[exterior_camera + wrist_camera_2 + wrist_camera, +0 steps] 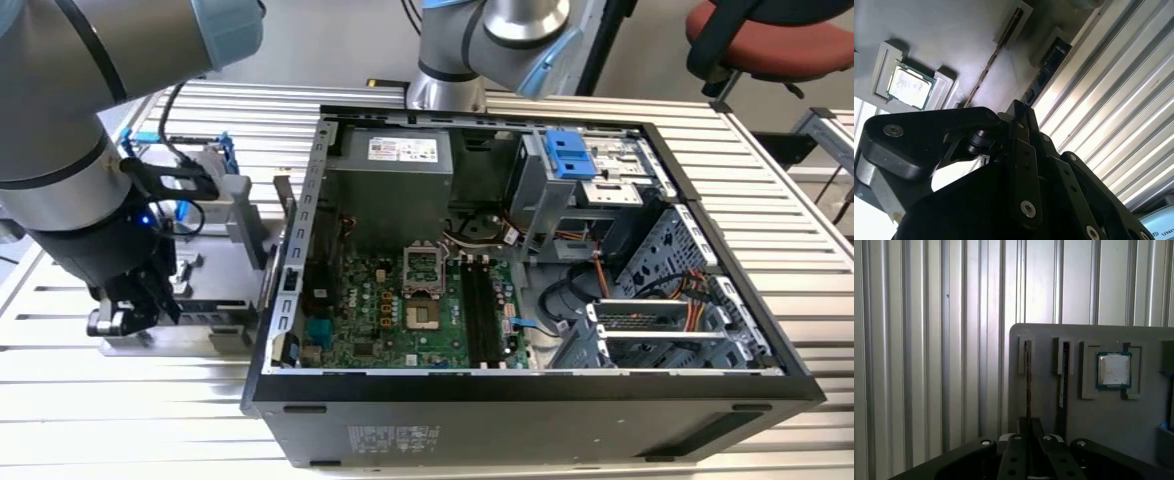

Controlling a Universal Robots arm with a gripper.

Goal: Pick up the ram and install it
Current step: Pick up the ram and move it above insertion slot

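The gripper [131,318] is low over a grey holder [1044,332] on the ribbed desk [107,400], at the exterior view's left of the open computer case [534,390]. In both wrist views the jaws are drawn narrow on the ram [1027,380], which stands on edge in the holder's slot nearest its rim. A second stick [1063,375] stands in the next slot. The processor [1114,370] lies in its recess just beyond.

Grey holder [1104,420]; silver ribbed table [929,340]; green motherboard [360,320]; black end effector [1029,424].
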